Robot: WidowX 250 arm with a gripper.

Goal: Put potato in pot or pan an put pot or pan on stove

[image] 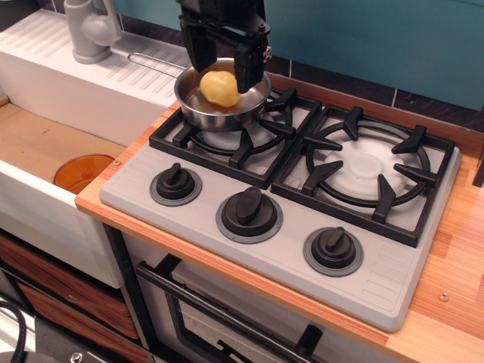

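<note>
Your gripper hangs over the pot with its jaws spread wide — nothing between them. The potato lies inside the pot, and the pot sits on the stove's left burner grate, toward the counter's back-left corner.
</note>
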